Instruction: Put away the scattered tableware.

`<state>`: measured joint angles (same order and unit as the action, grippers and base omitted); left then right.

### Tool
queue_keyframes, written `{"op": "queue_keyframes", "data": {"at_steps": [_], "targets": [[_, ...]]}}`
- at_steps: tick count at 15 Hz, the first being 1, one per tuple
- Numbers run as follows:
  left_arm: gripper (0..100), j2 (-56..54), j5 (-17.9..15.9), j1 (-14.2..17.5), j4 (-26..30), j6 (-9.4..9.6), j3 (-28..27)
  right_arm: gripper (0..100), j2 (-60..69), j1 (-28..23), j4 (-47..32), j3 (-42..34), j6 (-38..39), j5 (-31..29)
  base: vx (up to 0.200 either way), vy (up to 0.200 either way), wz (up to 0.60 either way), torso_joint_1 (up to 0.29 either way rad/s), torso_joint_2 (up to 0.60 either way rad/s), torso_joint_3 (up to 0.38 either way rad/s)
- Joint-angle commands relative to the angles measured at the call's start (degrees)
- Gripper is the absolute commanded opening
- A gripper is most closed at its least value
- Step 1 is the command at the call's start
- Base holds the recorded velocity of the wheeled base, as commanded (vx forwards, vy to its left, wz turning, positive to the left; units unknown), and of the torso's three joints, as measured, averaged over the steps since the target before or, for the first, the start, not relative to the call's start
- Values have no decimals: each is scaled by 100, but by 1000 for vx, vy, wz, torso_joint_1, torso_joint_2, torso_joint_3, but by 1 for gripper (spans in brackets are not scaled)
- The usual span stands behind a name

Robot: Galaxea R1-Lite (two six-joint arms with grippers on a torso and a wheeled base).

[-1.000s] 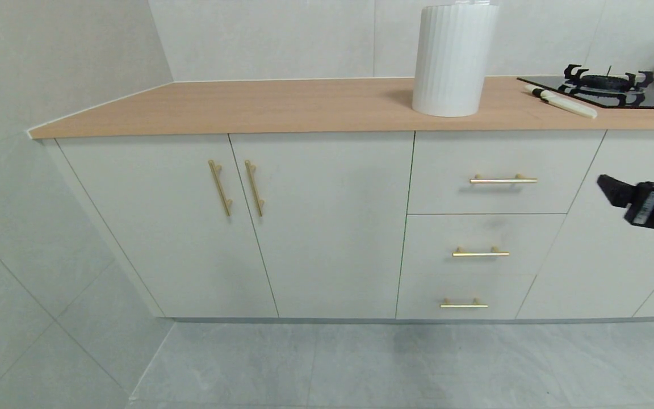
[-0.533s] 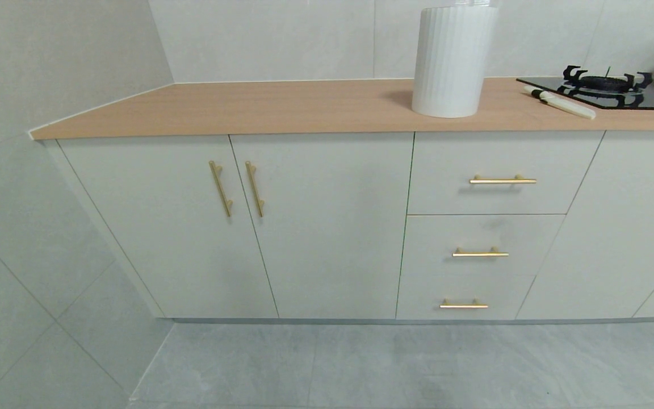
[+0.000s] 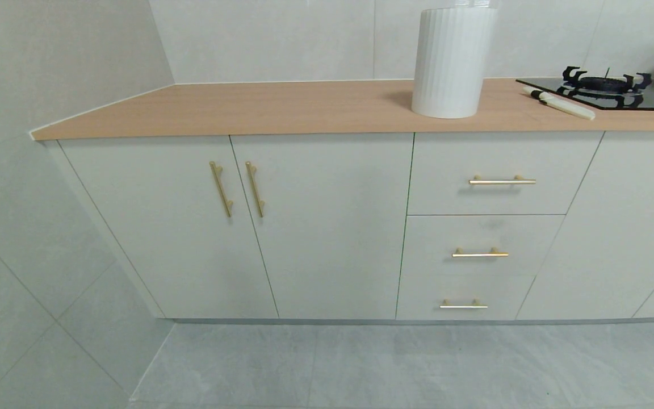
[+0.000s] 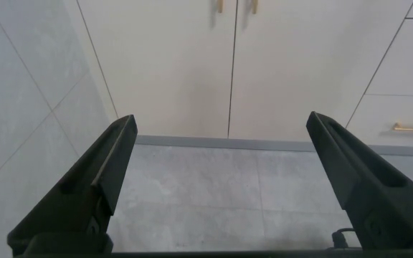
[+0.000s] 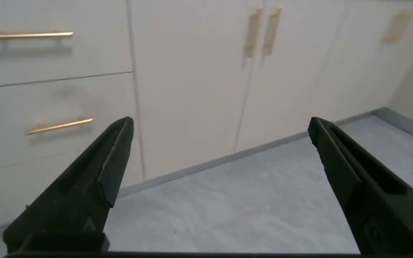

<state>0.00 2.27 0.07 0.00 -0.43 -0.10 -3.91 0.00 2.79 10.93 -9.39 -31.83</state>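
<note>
Both grippers are open wide, and nothing is between their fingers. Seen from the left wrist, the left gripper [image 4: 221, 122] has its two dark fingers [image 4: 102, 183] spread far apart. It faces the bottom part of the cabinet doors [image 4: 192, 64] and the grey floor [image 4: 214, 193] in front of them. Seen from the right wrist, the right gripper [image 5: 221, 127] is spread in the same way. It faces the drawers [image 5: 56, 86] with their golden handles, and another pair of doors is next to them.

The tableware is a long cream-coloured knife [image 3: 560, 103] with a black part at one end. It lies flat on the wooden countertop [image 3: 276, 108], on the robot's right side, along the left edge of the black stove [image 3: 611, 91]. I cannot tell if it touches the glass of the stove or only lies just beside it. A tall white ribbed container [image 3: 453, 59] stands upright on the countertop, near the knife and to its left.

The knife is up on the countertop, while both grippers point at the cabinet fronts and the floor below it. So the knife is well apart from each gripper, higher than both. All doors and the three drawers [image 3: 491, 216] are closed.
</note>
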Motion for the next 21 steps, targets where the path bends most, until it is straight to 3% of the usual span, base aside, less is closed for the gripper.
{"op": "queue_keyframes", "data": {"at_steps": [1, 2, 3, 4, 9, 21], "targets": [[100, 9, 2, 1, -9, -1, 1, 100, 391, -9, 2, -215, 130, 291, 0, 0, 0, 0, 0, 0], [100, 9, 2, 1, 0, -1, 1, 100, 391, -9, 28, -320, 297, 608, 0, 0, 0, 0, 0, 0], [100, 9, 2, 1, -9, -1, 1, 100, 391, -9, 116, -645, 816, 1698, 0, 0, 0, 0, 0, 0], [100, 9, 2, 1, 0, -1, 1, 100, 391, -9, 195, -953, 947, 2163, 0, 0, 0, 0, 0, 0], [100, 9, 2, 1, -9, -1, 1, 100, 374, -9, -165, -1093, 956, 3042, 0, 0, 0, 0, 0, 0], [100, 9, 2, 1, -9, 51, 1, 100, 383, -9, -235, -1093, 956, 3113, 0, 0, 0, 0, 0, 0]]}}
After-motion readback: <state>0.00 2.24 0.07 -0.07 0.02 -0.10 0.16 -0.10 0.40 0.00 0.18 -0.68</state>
